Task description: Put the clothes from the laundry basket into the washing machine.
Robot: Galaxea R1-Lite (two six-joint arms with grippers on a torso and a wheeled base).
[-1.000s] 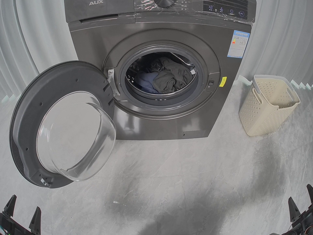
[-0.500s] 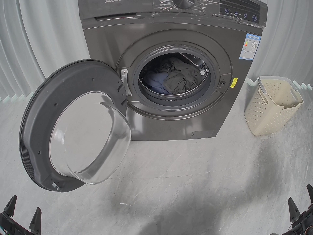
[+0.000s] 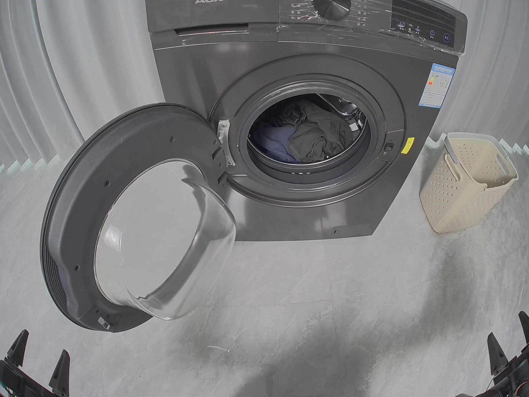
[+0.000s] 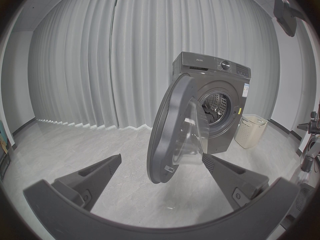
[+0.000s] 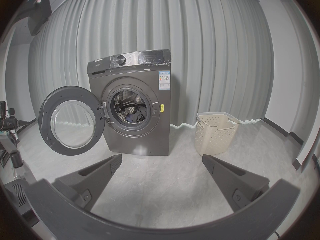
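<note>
Up at twelve o'clock in the head view I have the washing machine (image 3: pixel 193 73), its round door (image 3: pixel 138 216) swung fully open toward nine o'clock. Dark grey and blue clothes (image 3: pixel 308 133) lie heaped inside the drum. Over at two o'clock the cream laundry basket (image 3: pixel 452 199) stands upright on the pale floor (image 3: pixel 330 315), near the machine's right flank and not touching it. Down at seven o'clock the left gripper (image 3: pixel 43 343) pokes up with its two tips apart, and at five o'clock the right gripper (image 3: pixel 507 326) does likewise. From the left wrist camera I see that pincer's fingers (image 4: pixel 93 177) spread wide and unloaded. The door is nearly edge-on beyond them, and the basket sits past the machine, before the pleated curtain (image 4: pixel 100 67). From the right wrist camera that arm's fingers (image 5: pixel 233 180) also stand wide and carry no load. The machine, its open door, the clothes in the drum and the basket all sit well apart from them.
</note>
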